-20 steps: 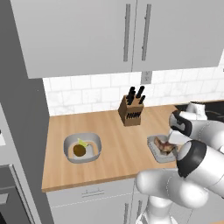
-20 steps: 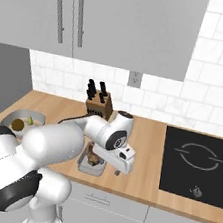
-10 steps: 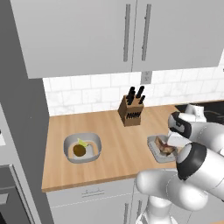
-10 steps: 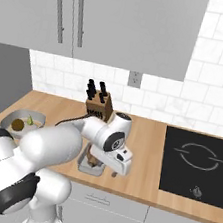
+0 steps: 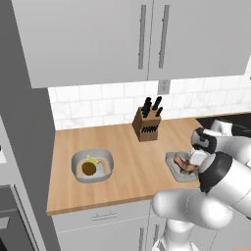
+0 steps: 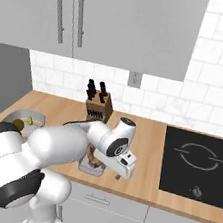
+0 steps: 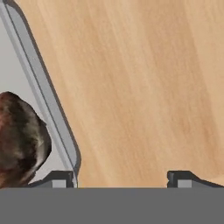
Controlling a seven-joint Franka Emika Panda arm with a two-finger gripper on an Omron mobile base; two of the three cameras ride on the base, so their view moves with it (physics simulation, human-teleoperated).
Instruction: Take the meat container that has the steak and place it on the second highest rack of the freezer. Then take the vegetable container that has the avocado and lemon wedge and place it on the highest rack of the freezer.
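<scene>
The gripper (image 7: 119,179) is low over the wooden counter (image 5: 132,162), fingers spread wide with nothing between them. One fingertip (image 7: 59,178) sits at the grey rim of the meat tray (image 7: 48,100), the other over bare wood just outside it. The steak (image 7: 19,138) lies inside that tray near the counter's front edge. Well to the left, the avocado (image 5: 88,168) and lemon wedge (image 5: 92,160) share a grey bowl (image 5: 78,164). A knife block (image 5: 148,125) stands by the tiled wall.

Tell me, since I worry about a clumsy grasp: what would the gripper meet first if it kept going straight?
Probably the rim of the meat container, which one fingertip straddles; the other fingertip would land on bare counter. Depth is hard to judge.
</scene>
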